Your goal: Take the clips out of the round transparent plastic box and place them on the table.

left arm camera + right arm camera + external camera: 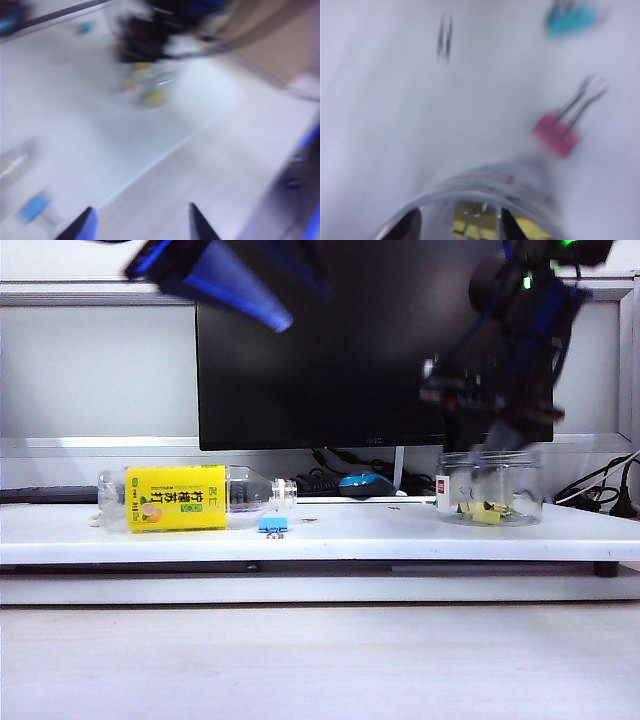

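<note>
The round transparent plastic box stands on the right of the white table, with yellow clips inside. My right gripper reaches down into its mouth. In the right wrist view, both open fingers are inside the box's rim, with the yellow clips between and below them. Nothing is gripped by the right gripper. A pink clip and a teal clip lie on the table beyond the box. My left gripper hangs high at the upper left. The left gripper is open and empty.
A clear bottle with a yellow label lies on its side on the left of the table. A lone blue clip sits by its cap. A dark monitor stands behind, with cables at the back right.
</note>
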`<control>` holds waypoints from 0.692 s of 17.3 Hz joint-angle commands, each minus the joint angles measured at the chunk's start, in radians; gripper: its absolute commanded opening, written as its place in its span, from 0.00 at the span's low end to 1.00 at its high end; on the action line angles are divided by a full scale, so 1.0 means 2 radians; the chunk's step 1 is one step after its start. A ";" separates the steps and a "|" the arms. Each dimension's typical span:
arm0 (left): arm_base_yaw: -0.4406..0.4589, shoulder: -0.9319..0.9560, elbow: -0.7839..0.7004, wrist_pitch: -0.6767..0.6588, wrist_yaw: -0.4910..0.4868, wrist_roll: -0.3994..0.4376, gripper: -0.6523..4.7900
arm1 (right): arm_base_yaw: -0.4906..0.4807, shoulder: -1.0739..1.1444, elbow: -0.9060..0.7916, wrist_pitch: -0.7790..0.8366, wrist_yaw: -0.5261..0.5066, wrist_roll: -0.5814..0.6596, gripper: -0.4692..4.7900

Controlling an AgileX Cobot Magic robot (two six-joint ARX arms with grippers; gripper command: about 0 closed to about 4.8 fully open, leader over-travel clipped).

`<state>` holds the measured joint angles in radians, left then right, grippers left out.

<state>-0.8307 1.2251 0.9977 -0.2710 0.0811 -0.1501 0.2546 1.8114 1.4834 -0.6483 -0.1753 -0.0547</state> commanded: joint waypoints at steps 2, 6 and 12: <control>-0.001 -0.001 0.002 0.016 0.018 0.004 0.57 | 0.000 -0.004 0.028 -0.027 0.022 -0.013 0.47; -0.001 -0.002 0.002 0.016 0.042 0.004 0.57 | 0.000 0.001 0.028 -0.051 0.022 -0.014 0.47; -0.001 -0.002 0.002 0.016 0.041 0.004 0.56 | 0.007 0.004 0.027 -0.055 0.020 -0.014 0.36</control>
<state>-0.8310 1.2251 0.9977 -0.2504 0.1574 -0.1482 0.2634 1.8206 1.5356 -0.7597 -0.1326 -0.0795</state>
